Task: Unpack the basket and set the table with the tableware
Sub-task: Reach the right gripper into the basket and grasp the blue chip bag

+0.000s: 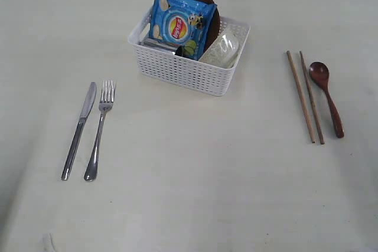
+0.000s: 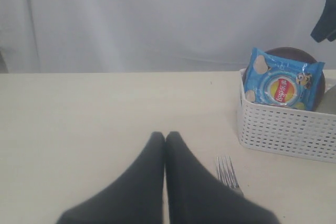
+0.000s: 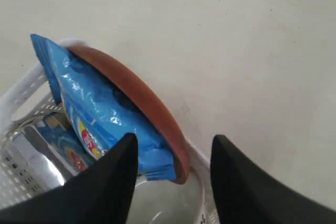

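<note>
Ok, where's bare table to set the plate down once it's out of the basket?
Widest bare stretch of table: between fork and chopsticks, below the basket in the exterior view. Also bare left of the basket, beyond the knife. Crowded: inside the basket, where chips bag and plate stand packed together.

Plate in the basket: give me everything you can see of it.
The plate is round, reddish-brown and matte, with a raised rim; it looks wooden. It stands on edge inside the basket, tilted, at the wall farthest from the exterior camera. The chips bag leans on its face and hides most of it. Its top sticks up above the basket rim. The open right hand is still above its rim, with no visible contact.
</note>
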